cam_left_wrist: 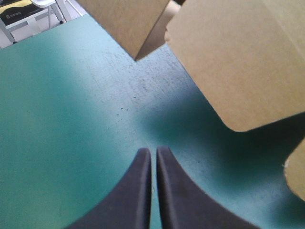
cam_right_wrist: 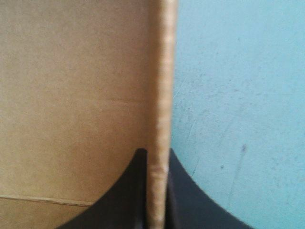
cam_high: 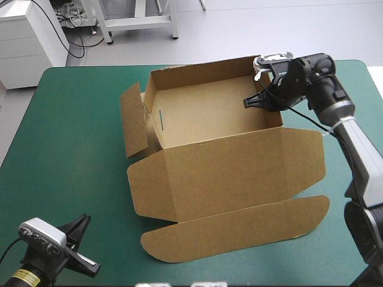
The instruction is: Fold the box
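Across the teal-green cover of the worktop (cam_high: 72, 137), near its middle and toward the far edge: a brown box (cam_high: 209, 110) of cut corrugated board, half set up. At the far side, an open tray with walls raised at the back, left and right. Joined to the tray's near edge and sloping down toward the near side, a broad lid panel (cam_high: 227, 173) with a short flap at either end. Nearest the near edge, a long tuck flap (cam_high: 239, 230) with rounded ends. Just outside the tray's left wall, a loose side flap (cam_high: 133, 122), splayed outward and leaning, not tucked in.

On the tray's right wall (cam_high: 276, 119), near the middle of its length, the right jaws, clenched on the board, the arm coming in along the worktop's right side. Seen from the right wrist: the wall's pale cut edge (cam_right_wrist: 161, 95) running straight between the two black fingers (cam_right_wrist: 190, 200), all but pressed together on it. To one side of that edge, the brown inside of the tray; to the other, bare teal-green cover.

Low over the near left corner of the worktop, well apart from the box, the left jaws, clenched on nothing. Seen from the left wrist: black fingertips (cam_left_wrist: 143, 164) meeting with only a hairline slit between, bare cover beneath. Ahead of them, the rounded corner of the lid's left end flap (cam_left_wrist: 238, 62); farther on, the pointed corner of the splayed side flap (cam_left_wrist: 128, 24); off to the side, a sliver of the tuck flap's end (cam_left_wrist: 298, 171).
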### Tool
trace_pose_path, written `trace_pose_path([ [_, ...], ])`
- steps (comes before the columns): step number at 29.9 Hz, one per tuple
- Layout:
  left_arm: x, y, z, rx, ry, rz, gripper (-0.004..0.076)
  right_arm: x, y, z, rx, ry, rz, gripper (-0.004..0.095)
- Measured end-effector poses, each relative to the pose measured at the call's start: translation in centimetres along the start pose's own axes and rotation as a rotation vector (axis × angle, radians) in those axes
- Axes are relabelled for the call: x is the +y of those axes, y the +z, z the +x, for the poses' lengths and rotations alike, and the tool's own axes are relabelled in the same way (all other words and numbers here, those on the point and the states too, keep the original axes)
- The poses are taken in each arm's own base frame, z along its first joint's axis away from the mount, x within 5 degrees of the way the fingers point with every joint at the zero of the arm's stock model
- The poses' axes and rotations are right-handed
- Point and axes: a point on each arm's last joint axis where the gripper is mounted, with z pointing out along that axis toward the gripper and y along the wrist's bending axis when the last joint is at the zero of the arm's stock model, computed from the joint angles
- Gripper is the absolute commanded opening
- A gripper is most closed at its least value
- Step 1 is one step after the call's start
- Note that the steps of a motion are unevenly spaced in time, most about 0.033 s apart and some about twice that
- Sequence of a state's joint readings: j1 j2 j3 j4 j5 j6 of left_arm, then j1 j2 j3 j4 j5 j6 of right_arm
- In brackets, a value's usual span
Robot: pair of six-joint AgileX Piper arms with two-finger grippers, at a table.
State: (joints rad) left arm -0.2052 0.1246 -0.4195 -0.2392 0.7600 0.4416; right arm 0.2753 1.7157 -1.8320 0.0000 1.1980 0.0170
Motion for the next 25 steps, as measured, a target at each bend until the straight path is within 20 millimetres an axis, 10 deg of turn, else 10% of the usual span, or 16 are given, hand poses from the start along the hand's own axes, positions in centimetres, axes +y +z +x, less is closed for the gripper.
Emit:
trace_pose_path([
  [8, -0.3, 0.0, -0.2, -0.023, -0.039, 0.030, 0.0552, -0.2, -6.6, 1.0, -0.128, -0.006, 0.020, -0.0020],
  [25, 0.2, -0.4, -3.3, -0.163, -0.094, 0.035, 0.0503, -0.5, -7.9, 1.3, -0.151, -0.022, 0.048, -0.0022],
])
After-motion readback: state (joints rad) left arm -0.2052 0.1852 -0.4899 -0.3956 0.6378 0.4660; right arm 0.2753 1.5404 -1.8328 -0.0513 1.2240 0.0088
